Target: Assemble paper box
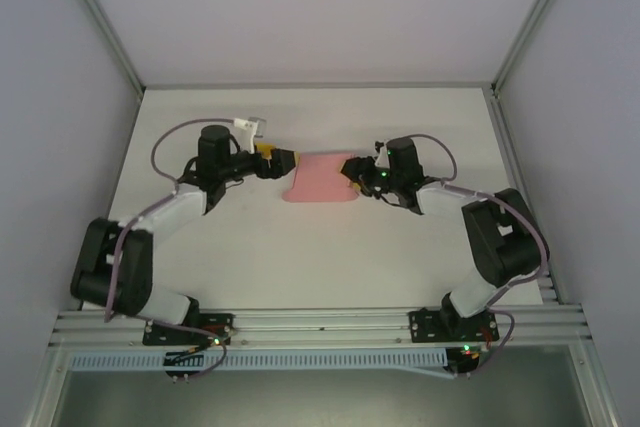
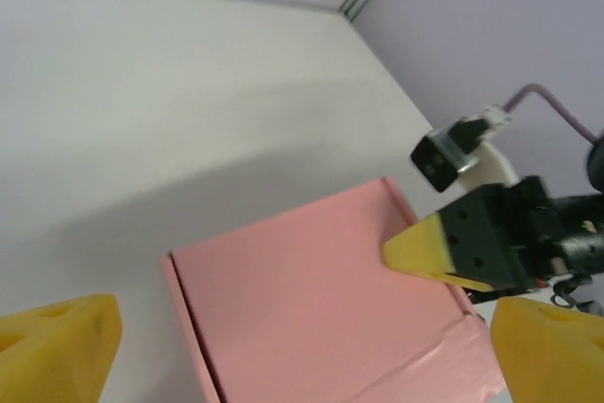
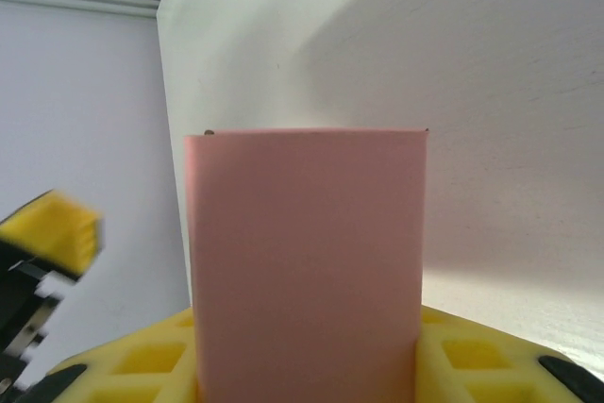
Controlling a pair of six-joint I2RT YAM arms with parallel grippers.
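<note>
The paper box [image 1: 322, 179] is a pink folded card box held up above mid-table between the two arms. In the left wrist view its flat top [image 2: 321, 290] shows, with a narrow side wall on the left and a creased flap at the lower right. My left gripper [image 1: 285, 160] is at the box's left end and stands open, its yellow fingertips [image 2: 61, 346] wide apart on either side. My right gripper [image 1: 355, 172] is shut on the box's right end. In the right wrist view the box [image 3: 307, 252] stands between the yellow pads [image 3: 142, 361].
The white table [image 1: 220, 237] is bounded by a pale back wall and side walls with grey metal frame posts [image 1: 105, 22]. An aluminium rail [image 1: 320, 325] at the near edge carries both arm bases. The left gripper's yellow finger [image 3: 57, 233] shows left of the box in the right wrist view.
</note>
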